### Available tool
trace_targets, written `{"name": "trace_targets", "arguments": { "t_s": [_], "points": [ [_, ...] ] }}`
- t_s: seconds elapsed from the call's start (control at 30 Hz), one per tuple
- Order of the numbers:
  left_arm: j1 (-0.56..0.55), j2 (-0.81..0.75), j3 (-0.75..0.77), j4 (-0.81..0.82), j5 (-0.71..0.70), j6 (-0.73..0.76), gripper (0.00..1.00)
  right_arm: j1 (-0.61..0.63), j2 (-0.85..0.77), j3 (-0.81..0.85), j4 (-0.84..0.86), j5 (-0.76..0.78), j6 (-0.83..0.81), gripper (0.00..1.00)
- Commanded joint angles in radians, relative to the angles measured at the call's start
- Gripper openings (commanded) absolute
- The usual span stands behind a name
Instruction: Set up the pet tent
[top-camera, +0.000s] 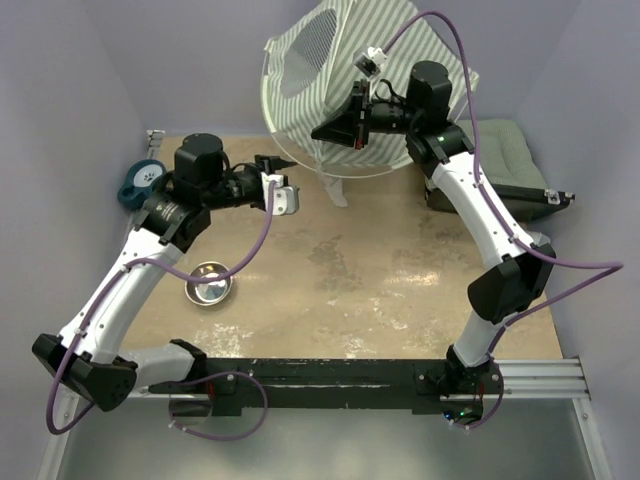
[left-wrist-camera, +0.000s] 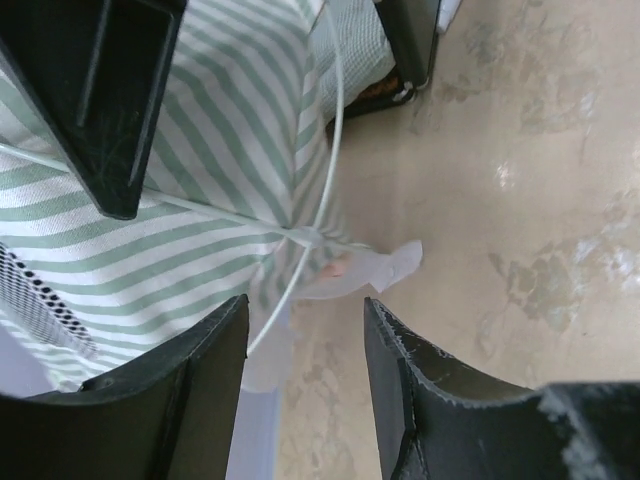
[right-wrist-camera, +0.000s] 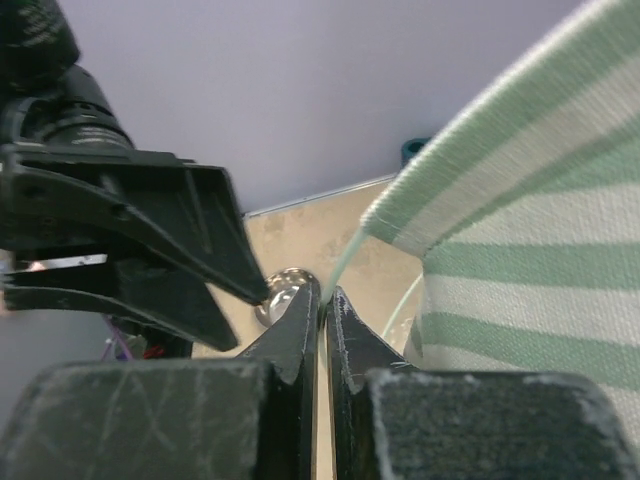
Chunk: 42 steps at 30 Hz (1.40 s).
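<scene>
Pet tent (top-camera: 330, 70) stands at 12 o'clock on the table (top-camera: 380, 270). Right gripper (right-wrist-camera: 322, 300) is clamped on its thin pole (right-wrist-camera: 345, 265). Left gripper (left-wrist-camera: 305, 320), jaws apart and empty, has the hoop's lower edge close at its 1 o'clock.

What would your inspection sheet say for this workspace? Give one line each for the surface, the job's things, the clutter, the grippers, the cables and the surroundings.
Surface: tan table, mottled with worn patches.
Job's things: striped pet tent at the far edge, tilted, with its thin pole bowed outward.
Clutter: metal bowl, blue retractable leash, green cushion.
Grippers: right gripper shut on the pole; left gripper open beside the tent, holding nothing.
Cables: purple cables loop loosely along both arms.
Surroundings: lavender walls on three sides.
</scene>
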Motion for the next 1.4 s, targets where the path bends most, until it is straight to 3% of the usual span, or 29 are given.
{"name": "trace_targets", "arguments": {
  "t_s": [0.0, 0.2, 0.33, 0.47, 0.57, 0.6, 0.7, 0.83, 0.93, 1.07, 1.2, 1.37],
  "points": [
    [0.007, 0.05, 0.0, 0.004, -0.06, 0.171, 0.54, 0.005, -0.05, 0.01, 0.083, -0.083, 0.047, 0.0],
    [0.007, 0.107, 0.029, -0.014, -0.054, 0.235, 0.54, 0.007, -0.059, -0.003, 0.085, -0.121, 0.08, 0.0],
    [0.007, 0.154, 0.036, -0.04, -0.065, 0.271, 0.46, 0.01, -0.068, -0.024, 0.117, -0.146, 0.125, 0.0],
    [0.005, 0.185, 0.036, 0.012, -0.077, 0.266, 0.3, 0.02, -0.071, -0.036, 0.125, -0.175, 0.149, 0.0],
    [0.005, 0.199, 0.065, 0.019, -0.048, 0.199, 0.0, 0.02, -0.071, -0.036, 0.103, -0.155, 0.137, 0.04],
    [0.005, 0.203, 0.077, 0.018, -0.036, 0.152, 0.0, 0.019, -0.067, -0.027, 0.059, -0.122, 0.104, 0.21],
    [0.005, 0.205, 0.103, 0.018, -0.024, -0.017, 0.0, 0.014, -0.059, 0.065, -0.068, 0.044, -0.028, 0.59],
    [0.007, 0.209, 0.146, 0.102, -0.063, -0.385, 0.0, -0.015, -0.066, 0.195, -0.093, 0.329, -0.133, 0.81],
    [0.01, 0.225, 0.183, 0.148, -0.071, -0.633, 0.0, -0.073, -0.114, 0.165, 0.047, 0.423, -0.073, 0.91],
    [0.034, 0.245, 0.183, 0.242, -0.122, -0.913, 0.0, -0.125, -0.175, 0.103, 0.193, 0.46, -0.045, 0.93],
    [0.123, 0.292, 0.2, 0.282, -0.149, -1.089, 0.0, -0.161, -0.177, 0.1, 0.105, 0.52, -0.122, 0.93],
    [0.229, 0.367, 0.221, 0.341, -0.26, -1.149, 0.0, -0.216, -0.149, 0.098, -0.045, 0.612, -0.264, 0.92]
  ]
}}
